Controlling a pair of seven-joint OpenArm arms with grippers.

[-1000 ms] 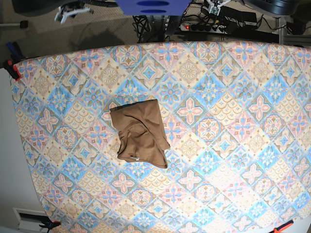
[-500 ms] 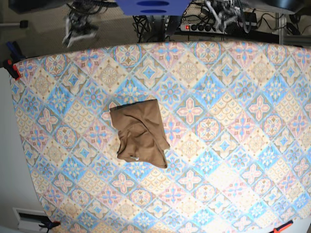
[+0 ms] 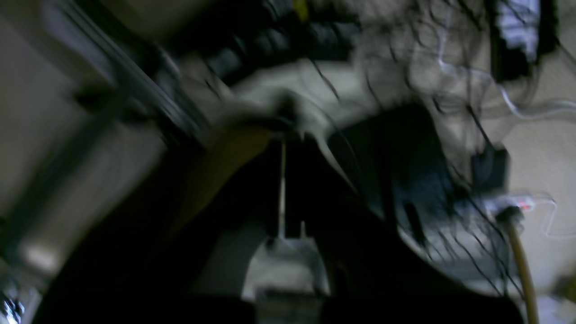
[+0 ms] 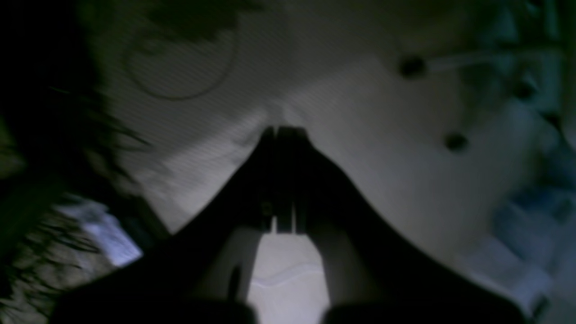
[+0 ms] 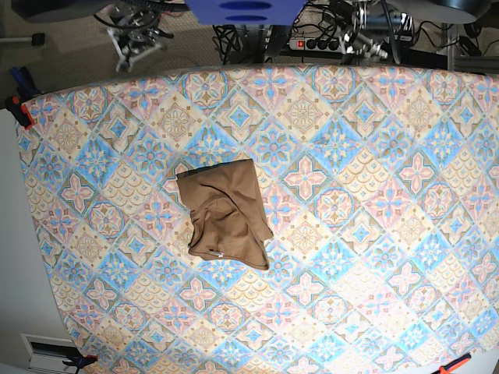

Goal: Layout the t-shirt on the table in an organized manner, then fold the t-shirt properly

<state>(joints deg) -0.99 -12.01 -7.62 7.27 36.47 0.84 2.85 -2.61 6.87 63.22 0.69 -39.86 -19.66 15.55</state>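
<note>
Both wrist views are dark and smeared; the table (image 5: 405,234) runs past the base view's edges.

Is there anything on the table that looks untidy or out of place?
Yes. The t-shirt lies folded over on itself and somewhat wrinkled left of centre on the table, not spread flat. Nothing looks spilled or damaged.

Both arms sit far back, up at the top edge of the base view, past the far side of the worktop. The right gripper (image 5: 134,48) is at the top left there, and in its own wrist view (image 4: 282,135) the two dark jaws are pressed tight together with nothing between them. The left gripper (image 5: 366,39) is at the top right, and its wrist view (image 3: 288,135) is dark and smeared, but the jaws look closed with nothing in them.
</note>
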